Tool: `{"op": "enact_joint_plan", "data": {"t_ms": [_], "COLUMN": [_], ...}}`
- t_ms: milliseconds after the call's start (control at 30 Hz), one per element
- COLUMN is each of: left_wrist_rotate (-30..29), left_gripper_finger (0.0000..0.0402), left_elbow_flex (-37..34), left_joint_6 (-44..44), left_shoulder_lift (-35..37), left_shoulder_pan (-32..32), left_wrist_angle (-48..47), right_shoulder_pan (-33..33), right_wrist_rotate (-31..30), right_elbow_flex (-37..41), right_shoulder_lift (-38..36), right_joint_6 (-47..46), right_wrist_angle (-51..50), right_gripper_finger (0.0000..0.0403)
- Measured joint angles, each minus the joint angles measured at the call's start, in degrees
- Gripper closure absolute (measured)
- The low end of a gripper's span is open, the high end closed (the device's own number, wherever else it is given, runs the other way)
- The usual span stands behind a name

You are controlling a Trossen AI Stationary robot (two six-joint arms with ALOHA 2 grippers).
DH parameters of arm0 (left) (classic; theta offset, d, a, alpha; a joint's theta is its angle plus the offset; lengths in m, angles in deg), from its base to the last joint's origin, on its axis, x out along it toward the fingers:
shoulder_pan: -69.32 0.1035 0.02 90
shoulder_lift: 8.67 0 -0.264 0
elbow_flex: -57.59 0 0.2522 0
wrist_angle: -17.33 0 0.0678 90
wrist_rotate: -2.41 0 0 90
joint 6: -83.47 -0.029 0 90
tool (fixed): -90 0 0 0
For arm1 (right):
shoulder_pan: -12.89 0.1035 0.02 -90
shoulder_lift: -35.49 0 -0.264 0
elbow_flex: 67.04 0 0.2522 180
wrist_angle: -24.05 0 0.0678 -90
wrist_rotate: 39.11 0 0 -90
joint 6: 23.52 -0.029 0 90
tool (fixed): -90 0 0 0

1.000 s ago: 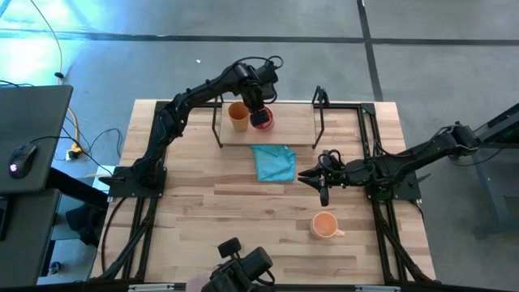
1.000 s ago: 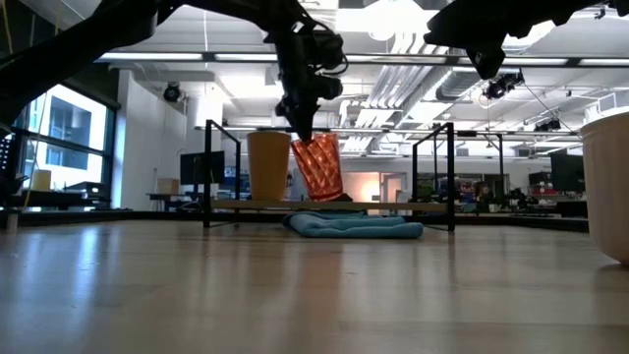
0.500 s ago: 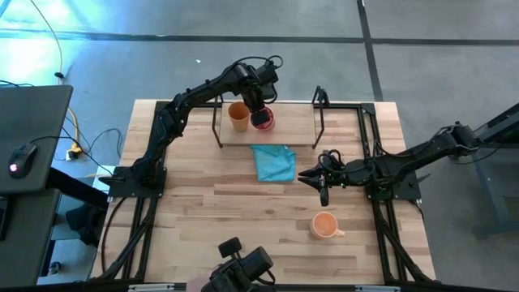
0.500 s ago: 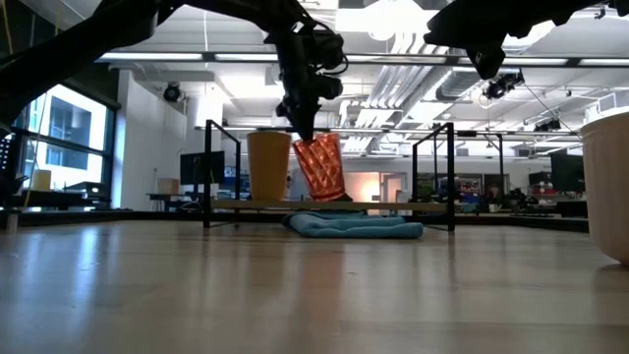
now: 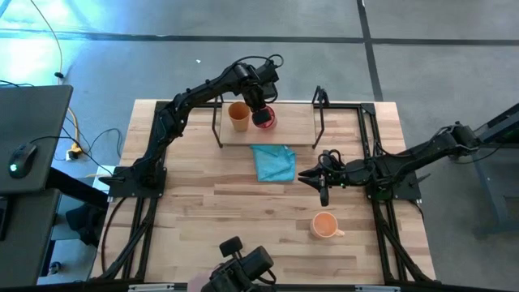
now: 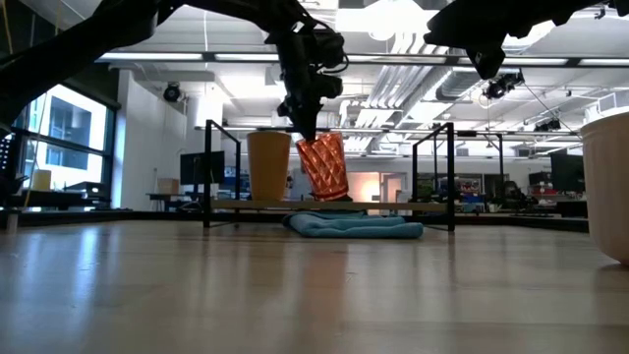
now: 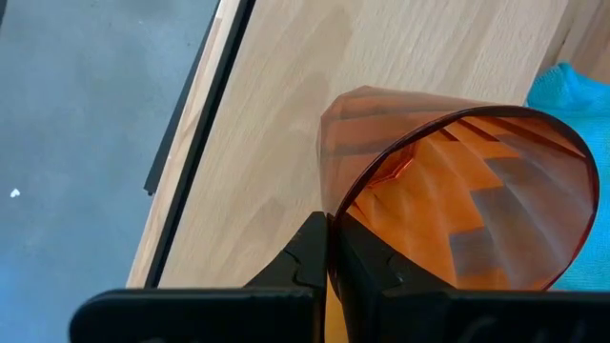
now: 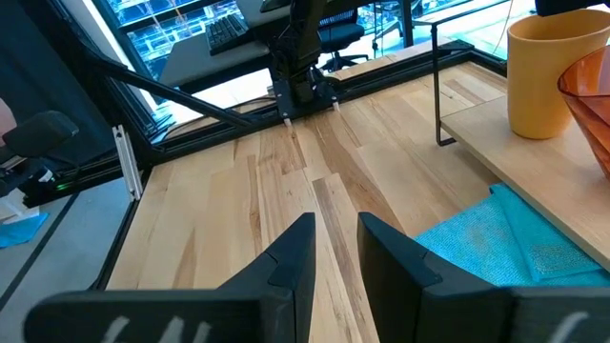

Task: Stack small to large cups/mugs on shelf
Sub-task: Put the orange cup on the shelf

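Here, ribbed cup (image 7: 457,200) in left gripper (image 7: 331,250)

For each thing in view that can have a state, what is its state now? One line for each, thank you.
Left gripper: shut on the red ribbed cup's rim, over the shelf.
Red ribbed cup: tilted, held above the shelf board.
Mustard-tan tumbler: upright on the shelf.
Orange mug: upright on the table, untouched.
Blue cloth: crumpled on the table.
Right gripper: open, holding nothing, above the table.
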Motion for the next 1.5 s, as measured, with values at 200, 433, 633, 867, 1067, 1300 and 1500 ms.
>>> {"op": "enact_joint_plan", "data": {"t_ms": [200,433,633,867,1067,1300,1500], "left_wrist_rotate": [0.0,0.3,1.4,1.2,0.8,0.8,0.8], "left_gripper_finger": [0.0401,0.0401,0.0385,0.0371,0.0370,0.0369,0.0369], "left_elbow_flex": [0.0,0.0,0.0,0.0,0.0,0.0,0.0], "left_joint_6": [0.0,0.0,0.1,0.1,0.1,0.1,0.1], "left_shoulder_lift": [0.0,0.0,0.0,0.0,0.0,0.0,0.0], "left_shoulder_pan": [0.0,0.0,0.0,0.0,0.0,0.0,0.0], "left_wrist_angle": [-0.4,-0.6,-0.8,-0.7,-0.3,-0.1,0.2], "right_shoulder_pan": [0.0,0.0,0.0,0.0,0.0,0.0,0.0], "right_wrist_rotate": [0.0,0.0,0.0,0.0,0.0,0.0,0.0], "right_elbow_flex": [0.0,0.0,0.0,0.0,0.0,0.0,0.0], "right_shoulder_lift": [0.0,0.0,0.0,0.0,0.0,0.0,0.0], "right_joint_6": [0.0,0.0,0.0,0.0,0.0,0.0,0.0], "right_wrist_angle": [0.0,0.0,0.0,0.0,0.0,0.0,0.0], "right_gripper_finger": [0.0332,0.0332,0.0332,0.0332,0.0332,0.0332,0.0332]}}
